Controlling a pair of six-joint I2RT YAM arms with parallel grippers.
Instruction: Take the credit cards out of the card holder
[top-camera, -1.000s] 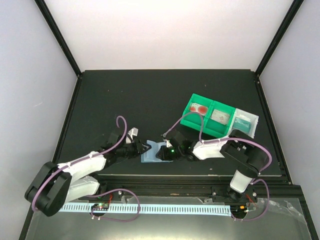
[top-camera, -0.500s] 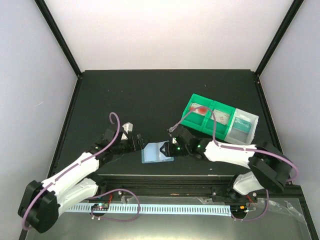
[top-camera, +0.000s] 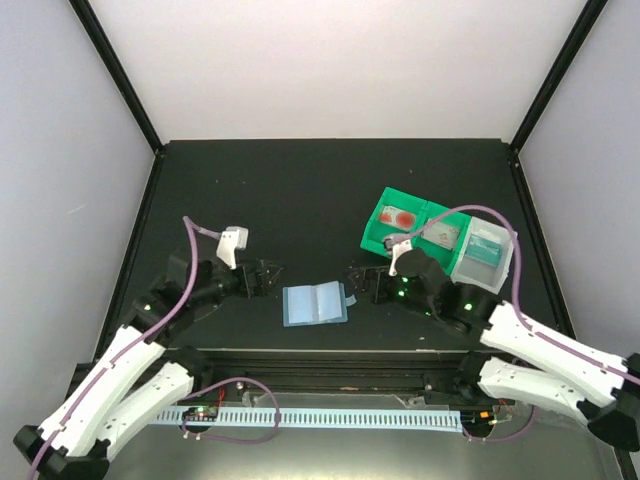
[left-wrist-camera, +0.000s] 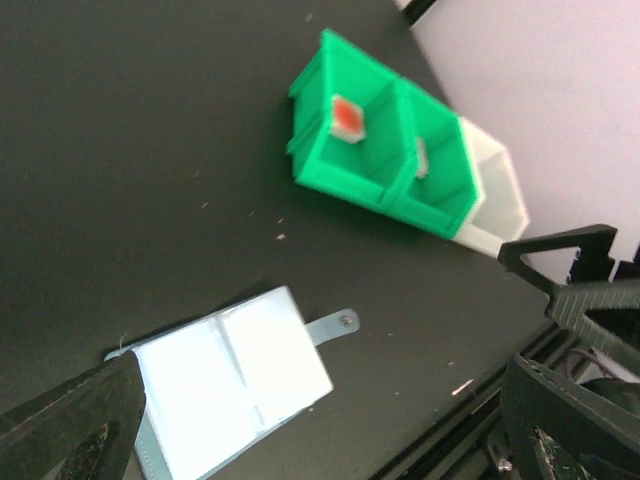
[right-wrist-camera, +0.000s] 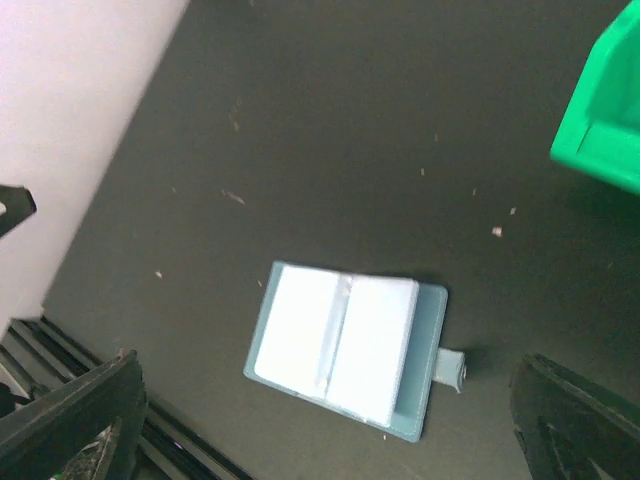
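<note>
Top view first: I'm seeing the card holder (top-camera: 315, 303) lying open and flat on the black table (top-camera: 300, 190), both pale panels facing up. The left gripper (top-camera: 266, 272) is hovering just to the holder's left and the right gripper (top-camera: 360, 283) just to its right. Neither is touching it, and each is pointing in across it. Up and to the right of the holder, the green bin (top-camera: 384, 240) and the clear bin (top-camera: 468, 272) are sitting side by side. The credit cards (top-camera: 402, 217) are resting inside them, one to a compartment. I'm judging they're sorted there, and that the holder's pockets are now empty.

Left wrist view now: my fingers (left-wrist-camera: 70, 425) are standing wide at the two edges of the frame with nothing between them. The holder is lying below them, its strap tab (left-wrist-camera: 333, 323) pointing toward the bins. A red-marked card is showing in one green compartment.

Right wrist view: the jaws are spread wide here too, carrying nothing. The holder is sitting squarely beneath them, panels plain and pale. I'm not making out any card in its slots, though the slot mouths are too blurred for me to be sure.
</note>
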